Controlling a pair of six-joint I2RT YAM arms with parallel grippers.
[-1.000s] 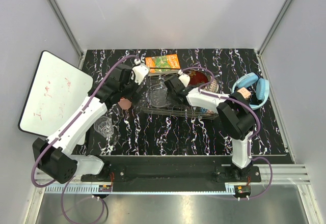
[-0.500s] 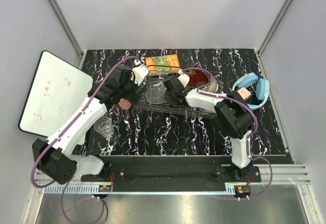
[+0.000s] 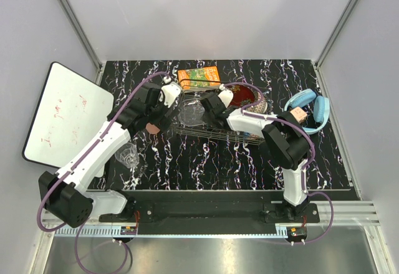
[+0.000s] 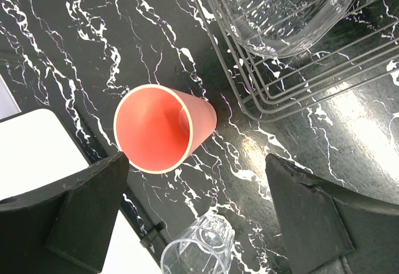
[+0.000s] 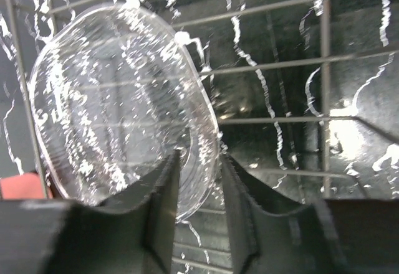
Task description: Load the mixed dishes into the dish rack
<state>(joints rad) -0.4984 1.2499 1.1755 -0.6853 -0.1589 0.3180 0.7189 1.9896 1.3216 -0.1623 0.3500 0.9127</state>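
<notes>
The salmon-pink cup (image 4: 162,127) stands on the black marbled table just left of the dish rack (image 4: 299,81). My left gripper (image 4: 193,162) is open above it, with the cup near its left finger. The clear drinking glass (image 4: 199,249) stands nearer the front (image 3: 128,154). My right gripper (image 5: 198,162) is shut on the rim of the clear glass bowl (image 5: 118,106), which is tilted on edge at the rack's left end (image 3: 189,111). The red floral plate (image 3: 245,94) and a patterned bowl (image 3: 259,107) are at the rack's right end (image 3: 218,134).
An orange-green carton (image 3: 199,76) lies behind the rack. Blue headphones (image 3: 307,109) lie at the right. A white board (image 3: 65,115) leans off the table's left edge and shows in the left wrist view (image 4: 31,155).
My right gripper has shifted the tilted clear glass bowl slightly back in the rack, toward the left end. My left gripper has shifted slightly left over the cup.
</notes>
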